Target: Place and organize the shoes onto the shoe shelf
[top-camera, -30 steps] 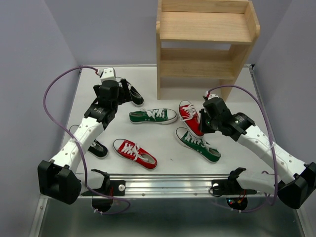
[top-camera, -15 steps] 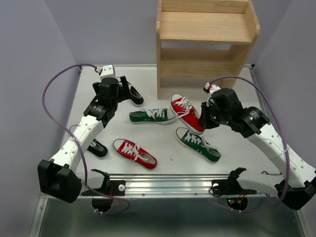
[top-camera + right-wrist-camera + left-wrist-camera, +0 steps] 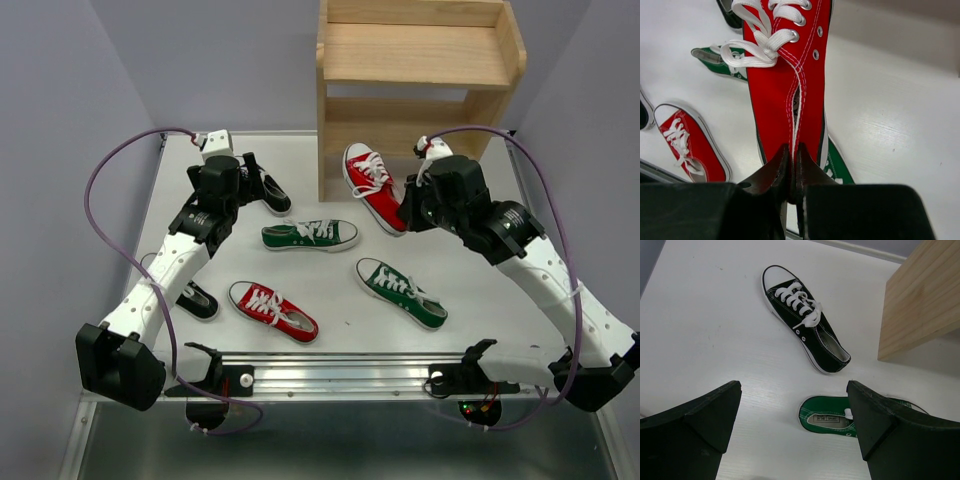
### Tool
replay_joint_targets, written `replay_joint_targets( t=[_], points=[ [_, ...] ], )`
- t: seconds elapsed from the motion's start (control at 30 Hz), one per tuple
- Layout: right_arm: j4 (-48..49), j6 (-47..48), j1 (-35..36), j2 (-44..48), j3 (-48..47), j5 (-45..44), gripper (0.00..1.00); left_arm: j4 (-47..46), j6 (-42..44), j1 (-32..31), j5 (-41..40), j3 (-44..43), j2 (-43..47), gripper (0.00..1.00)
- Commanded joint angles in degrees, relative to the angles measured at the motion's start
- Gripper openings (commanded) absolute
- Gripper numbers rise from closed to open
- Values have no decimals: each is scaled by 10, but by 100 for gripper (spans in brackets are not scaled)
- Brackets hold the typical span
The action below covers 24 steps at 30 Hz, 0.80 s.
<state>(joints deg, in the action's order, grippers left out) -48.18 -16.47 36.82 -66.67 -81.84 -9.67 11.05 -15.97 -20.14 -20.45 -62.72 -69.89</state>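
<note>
The right hand (image 3: 791, 167) is pressed almost together, pinching the heel rim of a red shoe (image 3: 785, 75). The shoe hangs clear of the table (image 3: 330, 280), sole down. Its toe points away from the hand, toward the foot of the shelf (image 3: 420, 55). Under the hand and the lifted shoe lies a green shoe (image 3: 402, 293). Farther back on the hand's left lies the other red shoe (image 3: 272, 310).

The left hand (image 3: 793, 390) is spread wide and holds nothing. Just ahead of it a black shoe (image 3: 807, 332) rests on its sole, toe pointing away. Close below, between the fingers, shows the heel of a second green shoe (image 3: 830, 417). The shelf's side panel stands ahead to the hand's right. The other black shoe (image 3: 195, 298) lies well behind this hand, partly hidden by the forearm.
</note>
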Motion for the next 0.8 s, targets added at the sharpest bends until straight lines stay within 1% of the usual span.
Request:
replay_joint_targets(
  t=[0.0,0.07,0.17,0.2,0.33,0.4,0.5,0.63,0.77],
  points=[
    [123,9,2,-4,-53,-65,1,-2,-3,-2,-14,-21,15,99],
    [130,5,2,-7,-55,-81,1,-1,-3,-1,-13,-21,16,99],
    [140,-5,2,-13,-57,-128,1,0,-4,-2,-14,-19,19,99],
    [140,-14,2,-17,-60,-157,1,0,-4,-2,-15,-18,19,99],
    [147,-11,2,-28,-66,-206,1,-1,-6,-2,-12,-17,20,99],
    [147,-4,2,-49,-68,-249,1,-2,-7,-1,-8,-17,20,99],
    [148,1,2,-78,-73,-283,1,-1,-7,-2,-7,-16,23,99],
    [161,13,-4,-107,-87,-299,1,-2,-6,-2,-8,-14,27,99],
    [178,16,-35,-128,-95,-303,1,1,-5,-2,-13,-10,28,99]
  ],
)
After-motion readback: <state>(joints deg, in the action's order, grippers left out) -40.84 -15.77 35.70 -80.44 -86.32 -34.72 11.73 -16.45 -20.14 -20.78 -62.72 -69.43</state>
